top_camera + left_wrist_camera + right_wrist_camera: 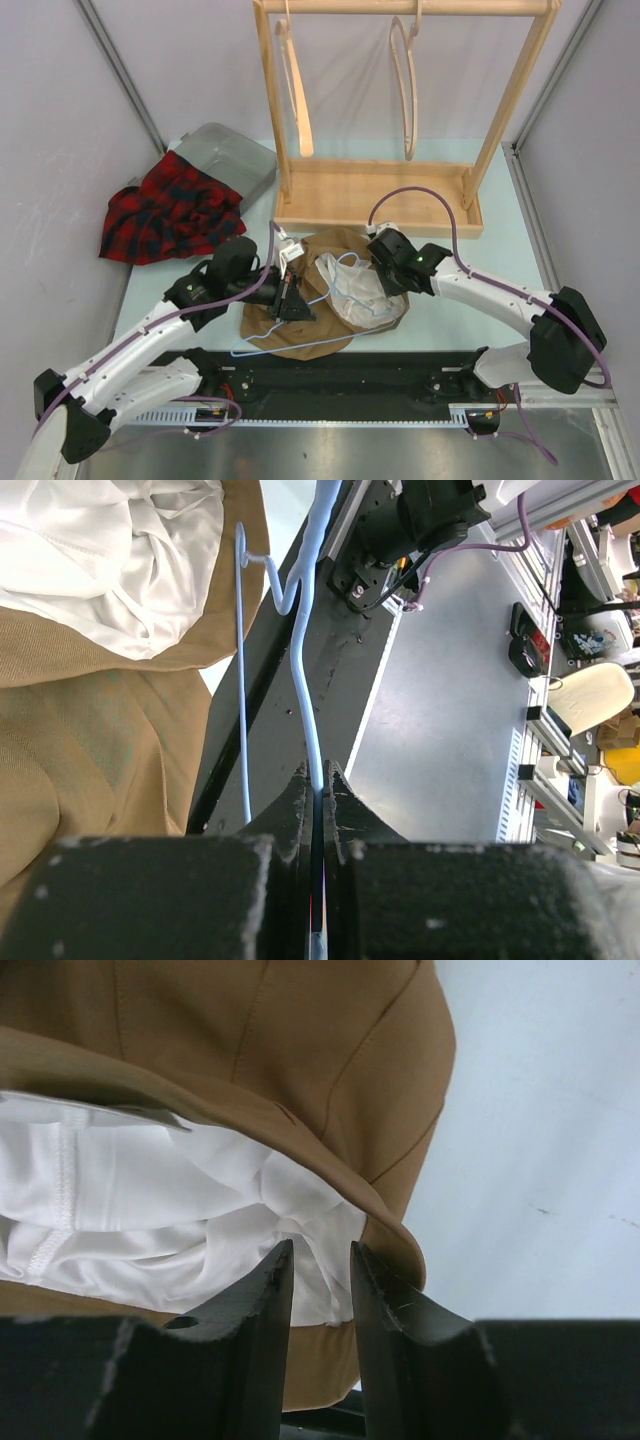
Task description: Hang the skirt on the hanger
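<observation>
- At the far left of the counter point(500, 265), a red plaid cloth point(170, 210) lies half on a grey tray point(238, 157), well apart from the work.
- Left gripper point(320, 780): jaws clamped tight on the pale blue wire hanger point(305, 660). The wire runs straight up out of the pinch.
- Centre: the skirt point(300, 337), tan with a white lining point(150, 1210), sits crumpled on the counter between both grippers, in front of the wooden rack point(380, 192). The hanger wire loops along its near edge.
- Right gripper point(320, 1255): jaws narrow, a slot between them, with a lining fold at the tips. I cannot tell if it is pinched.
- Risk, left: thin wire held at one spot may twist or slide in the pinch once cloth drags on it, swinging the hanger off the waist opening.
- Risk, right: the jaws may catch lining only, not the tan waistband. The lining would then pull out and the opening stay collapsed.
- Views: only the top view shows the rack, the plaid cloth and both arms at the skirt.
- Only the left wrist view shows the closed pinch and the hanger's kinked neck.
- Only the right wrist view shows the jaw slot and the lining seam. No hanger is visible there.
</observation>
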`<state>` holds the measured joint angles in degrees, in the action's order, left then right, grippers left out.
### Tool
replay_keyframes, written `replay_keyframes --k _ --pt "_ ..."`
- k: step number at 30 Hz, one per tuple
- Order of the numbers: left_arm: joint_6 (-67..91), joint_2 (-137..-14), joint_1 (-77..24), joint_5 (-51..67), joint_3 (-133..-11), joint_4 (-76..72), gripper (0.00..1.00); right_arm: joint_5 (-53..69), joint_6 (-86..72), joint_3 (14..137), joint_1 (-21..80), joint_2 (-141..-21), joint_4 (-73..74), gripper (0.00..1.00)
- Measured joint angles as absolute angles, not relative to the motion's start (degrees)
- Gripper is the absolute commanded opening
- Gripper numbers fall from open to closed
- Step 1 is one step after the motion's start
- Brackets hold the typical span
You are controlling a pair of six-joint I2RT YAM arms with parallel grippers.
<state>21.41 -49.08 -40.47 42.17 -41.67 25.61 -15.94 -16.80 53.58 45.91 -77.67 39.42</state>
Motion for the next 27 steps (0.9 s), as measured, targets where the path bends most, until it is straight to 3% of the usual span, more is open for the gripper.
replay_keyframes --k 19,27 --pt "21.39 -52.01 -41.04 41.06 -41.8 25.21 0.0 -15.57 -15.33 53.21 47.92 -84.09 37.89 0.25" --pt "21.39 -52.03 -41.12 40.69 -42.11 25.45 0.0 -14.94 -15.33 53.21 47.92 -84.09 38.09 0.33"
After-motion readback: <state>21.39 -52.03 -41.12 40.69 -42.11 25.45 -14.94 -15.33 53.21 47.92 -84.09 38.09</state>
